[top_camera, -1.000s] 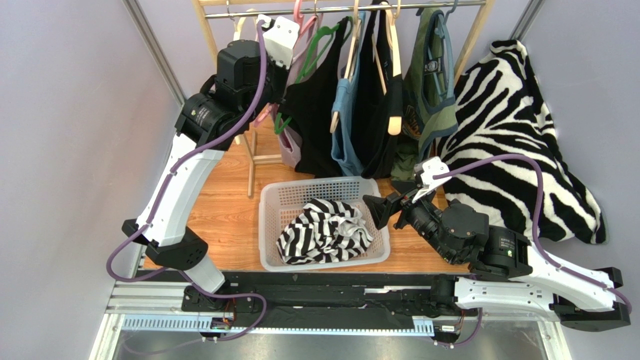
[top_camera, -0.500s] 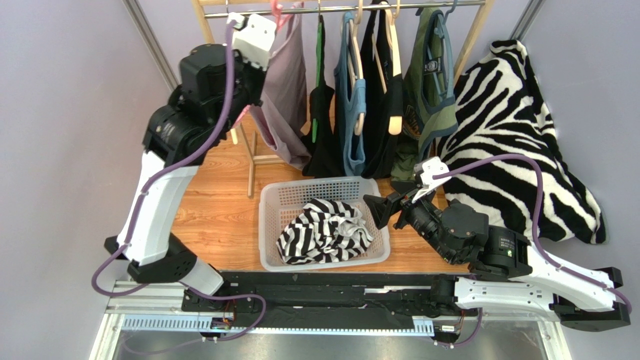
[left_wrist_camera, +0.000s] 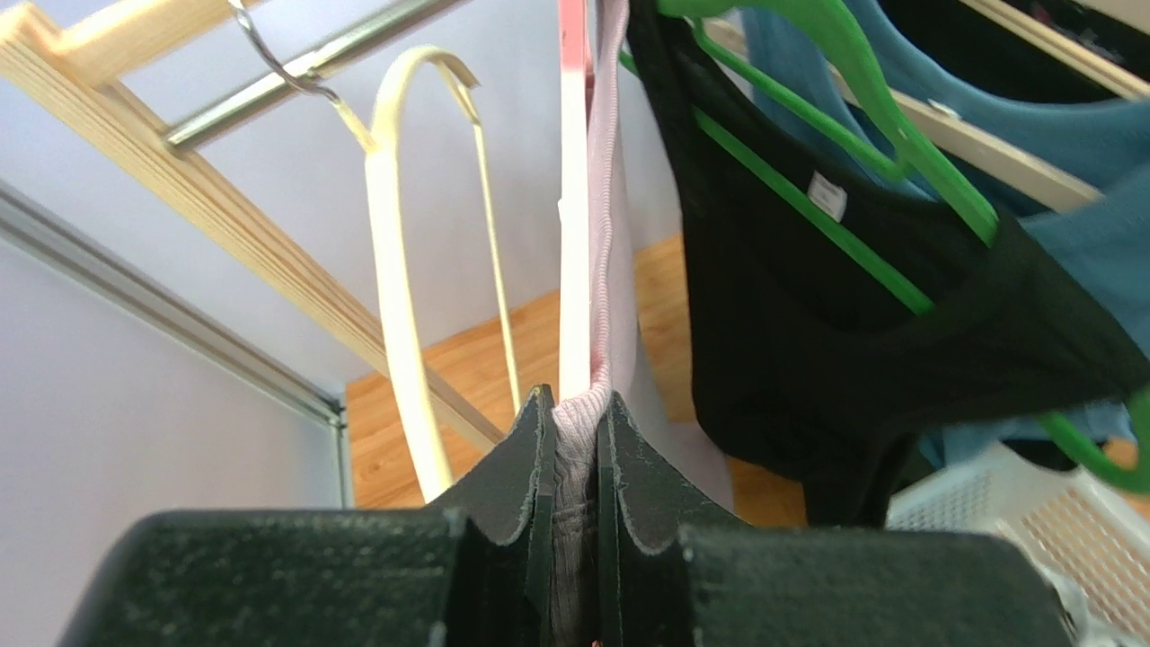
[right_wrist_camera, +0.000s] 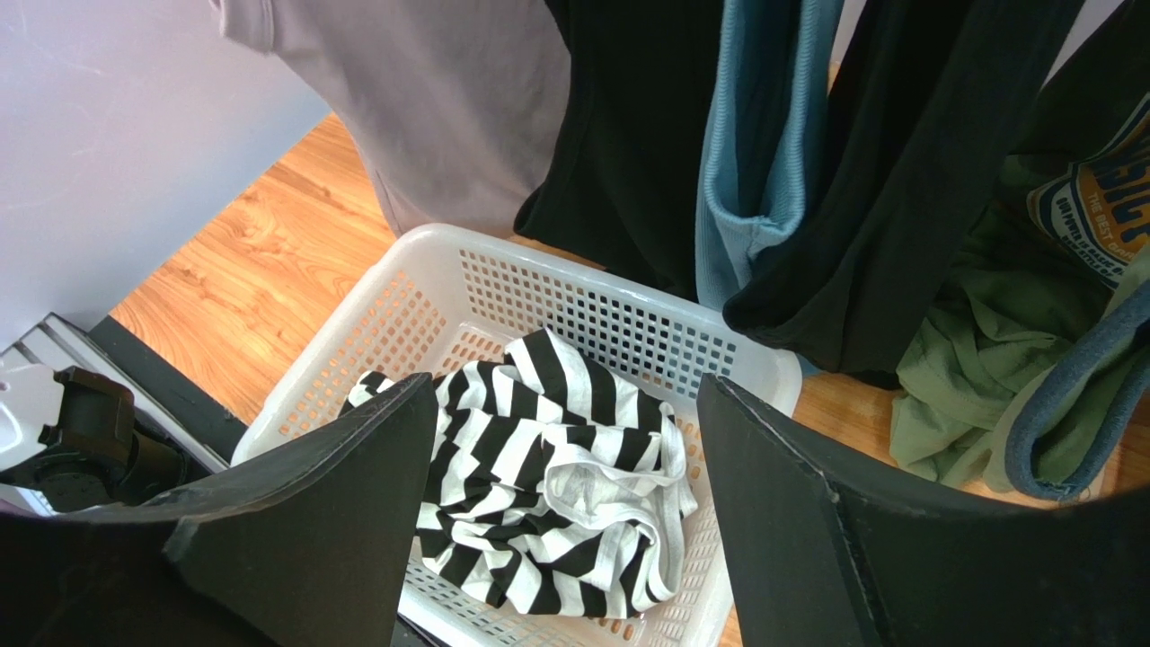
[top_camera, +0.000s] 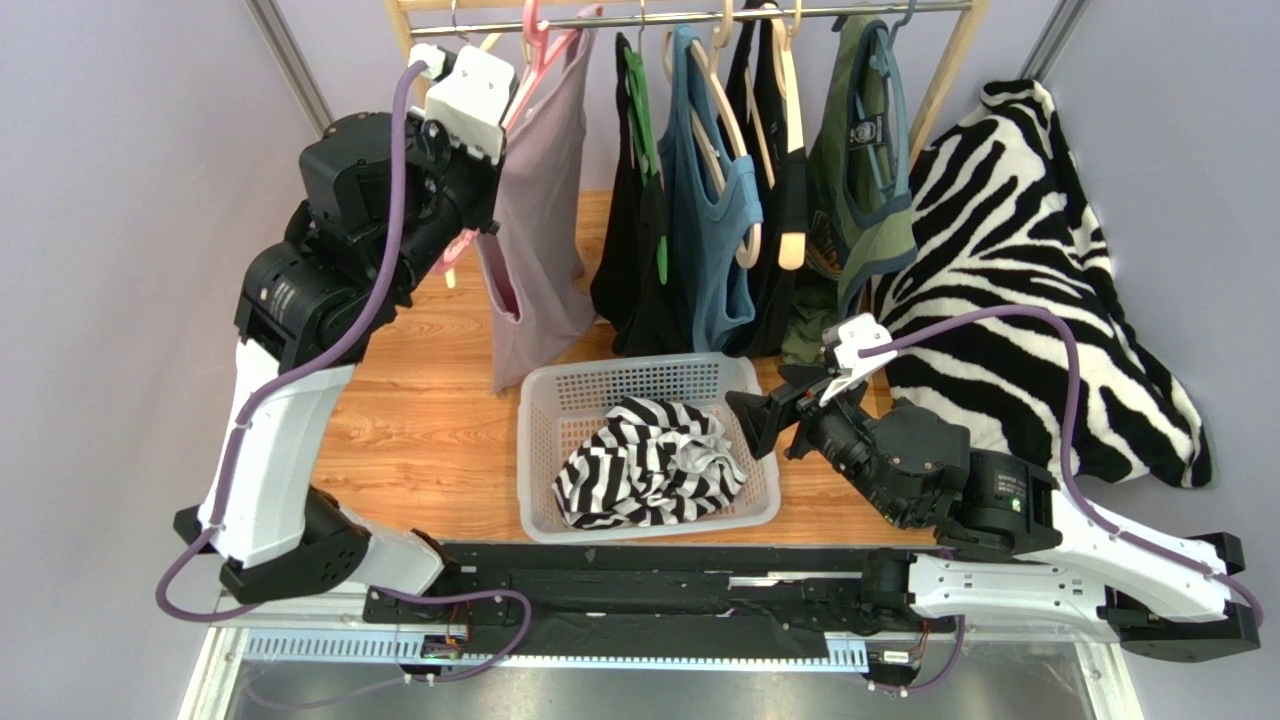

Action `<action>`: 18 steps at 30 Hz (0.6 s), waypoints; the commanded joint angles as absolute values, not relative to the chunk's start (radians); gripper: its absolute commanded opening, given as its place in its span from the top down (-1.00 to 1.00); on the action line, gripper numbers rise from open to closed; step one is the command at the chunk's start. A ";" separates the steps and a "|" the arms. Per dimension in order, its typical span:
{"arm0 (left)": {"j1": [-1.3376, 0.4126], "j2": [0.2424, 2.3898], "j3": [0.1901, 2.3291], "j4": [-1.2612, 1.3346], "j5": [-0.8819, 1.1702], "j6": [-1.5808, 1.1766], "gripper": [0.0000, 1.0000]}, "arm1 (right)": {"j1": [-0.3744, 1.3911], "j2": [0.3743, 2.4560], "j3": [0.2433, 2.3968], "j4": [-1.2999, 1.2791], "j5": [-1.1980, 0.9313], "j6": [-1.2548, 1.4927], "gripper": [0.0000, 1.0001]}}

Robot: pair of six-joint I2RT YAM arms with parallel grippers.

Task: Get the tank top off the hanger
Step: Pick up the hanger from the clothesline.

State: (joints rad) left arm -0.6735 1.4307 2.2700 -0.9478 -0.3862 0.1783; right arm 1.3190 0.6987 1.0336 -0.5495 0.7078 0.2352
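Pink tank top (top_camera: 534, 210) pinched in left gripper (left_wrist_camera: 577, 418), right gripper (right_wrist_camera: 564, 391) spread wide

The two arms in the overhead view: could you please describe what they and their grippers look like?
Both the left arm and right arm have white links with black joint housings. A purple cable loops along each. The left gripper and right gripper have matte black, wedge-shaped fingers.

Ribbed cloth tank top (left_wrist_camera: 608, 243), glossy plastic hanger (left_wrist_camera: 574, 135), metal rail (left_wrist_camera: 324, 57) w/ wood frame (left_wrist_camera: 196, 182), plastic basket (right_wrist_camera: 608, 330)
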 commanded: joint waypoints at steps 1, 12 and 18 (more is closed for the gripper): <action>-0.675 1.292 2.221 -0.900 -0.256 0.163 1.00 | 1.322 0.678 1.091 -0.557 0.733 0.241 -0.50; -0.673 1.112 2.081 -0.995 -0.078 0.186 1.00 | 1.324 0.716 1.134 -0.569 0.727 0.238 -0.50; -0.676 1.083 2.262 -1.049 -0.002 0.218 1.00 | 1.322 0.712 1.160 -0.607 0.742 0.244 -0.50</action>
